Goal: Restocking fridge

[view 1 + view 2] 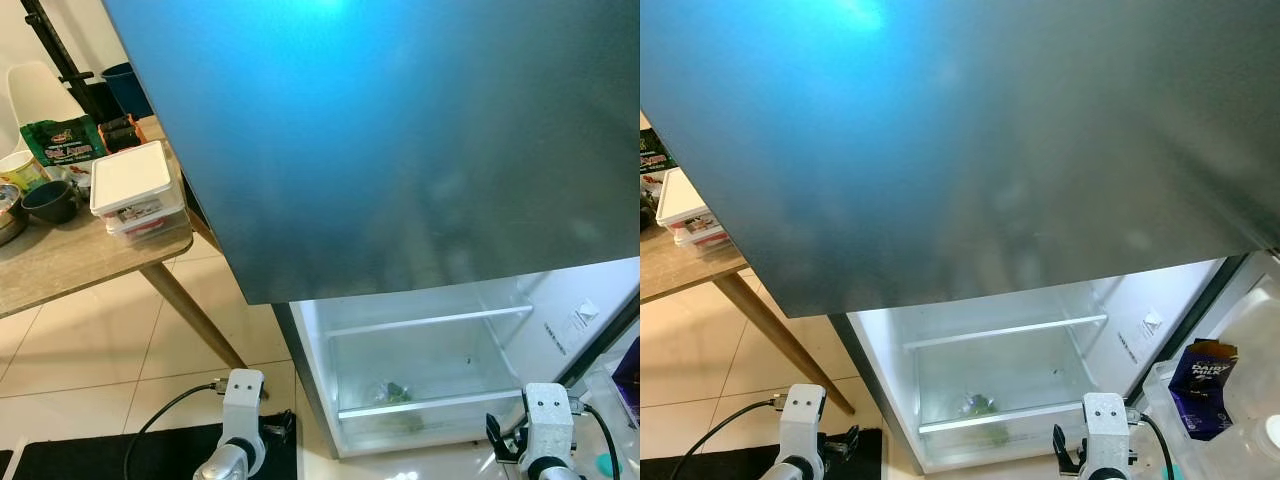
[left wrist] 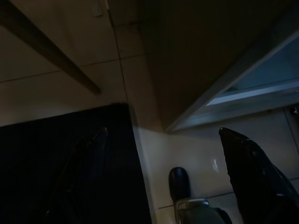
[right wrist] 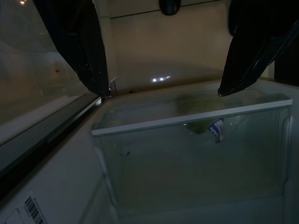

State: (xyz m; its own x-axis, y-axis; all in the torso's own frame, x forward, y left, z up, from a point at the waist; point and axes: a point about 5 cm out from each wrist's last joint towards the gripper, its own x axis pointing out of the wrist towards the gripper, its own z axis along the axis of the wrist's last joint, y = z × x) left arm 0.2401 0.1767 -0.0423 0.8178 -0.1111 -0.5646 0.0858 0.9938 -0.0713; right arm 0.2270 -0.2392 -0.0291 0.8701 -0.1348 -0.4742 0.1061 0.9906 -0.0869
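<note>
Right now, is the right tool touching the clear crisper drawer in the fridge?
Apart. In the right wrist view the right tool hangs open, and a gap shows between its fingertips and the crisper drawer rim.

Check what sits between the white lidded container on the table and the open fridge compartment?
In the left eye view, the upper fridge door and the table leg over bare floor tiles lie between the white lidded container and the fridge compartment.
</note>
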